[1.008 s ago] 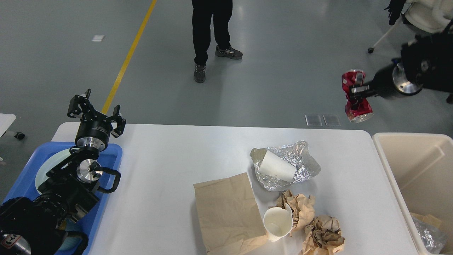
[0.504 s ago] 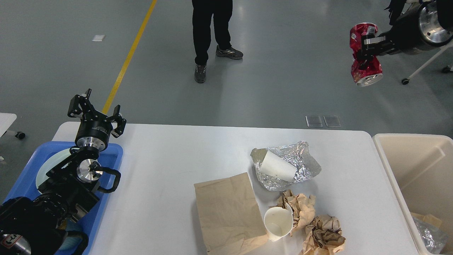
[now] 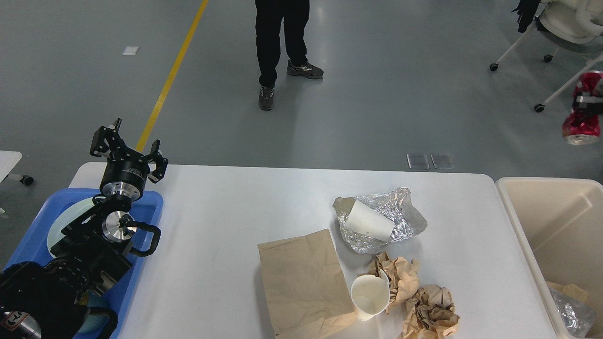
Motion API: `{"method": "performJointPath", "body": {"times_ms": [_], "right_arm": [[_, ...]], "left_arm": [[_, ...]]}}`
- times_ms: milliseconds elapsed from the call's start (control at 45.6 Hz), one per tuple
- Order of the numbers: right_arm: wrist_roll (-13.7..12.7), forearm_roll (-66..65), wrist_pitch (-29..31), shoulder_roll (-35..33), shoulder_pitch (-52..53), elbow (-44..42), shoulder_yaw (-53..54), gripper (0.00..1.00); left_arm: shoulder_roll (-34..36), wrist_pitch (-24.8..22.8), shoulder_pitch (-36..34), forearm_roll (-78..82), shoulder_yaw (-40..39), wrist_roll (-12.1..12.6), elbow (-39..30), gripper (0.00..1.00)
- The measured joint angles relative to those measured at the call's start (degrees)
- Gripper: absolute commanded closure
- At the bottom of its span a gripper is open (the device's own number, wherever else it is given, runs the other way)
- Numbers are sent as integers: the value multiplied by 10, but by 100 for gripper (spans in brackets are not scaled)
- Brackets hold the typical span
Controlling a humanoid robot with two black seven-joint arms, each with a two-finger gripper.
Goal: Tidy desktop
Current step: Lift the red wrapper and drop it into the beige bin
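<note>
One desktop, white with rounded corners, fills the lower middle of the frame. Toward its lower centre lies a flat brown bag. Right of the bag's top edge sits crumpled foil with a white cup lying on its side on it. Below the foil, a second cup stands open-mouthed, touching the bag's lower right corner, with a paper wad just behind it and another wad to its lower right.

At the lower left, a blue tray holds a pale plate, mostly hidden by the left arm. The left gripper hangs above the tray's far edge, fingers spread and holding nothing.

At the right edge stands a beige bin just beside the desktop, with foil and brown paper in its lower corner.

High at the right edge, over the floor, a crushed red can hangs in the air. The right gripper shows only as a dark band across the can at the frame's edge, seemingly pinching it.

A person stands on the floor at top centre, and a wheeled chair sits at the upper right.
</note>
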Motion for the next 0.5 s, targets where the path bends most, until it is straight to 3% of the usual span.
{"method": "performJointPath", "body": {"times_ms": [241,285,416,504], "right_arm": [[0,39,-65,-14,-161,-67,10,100],[0,44,-75,-18,-188,-73,17,84],[-1,56,-94,-21,-253,-89,47,24],[-1,64,-104,-18,-289,-110,76,11]], "left_arm": [[0,0,0,0,0,0,0,4],[0,0,0,0,0,0,0,4],[0,0,0,0,0,0,0,4],[0,0,0,0,0,0,0,4]]}}
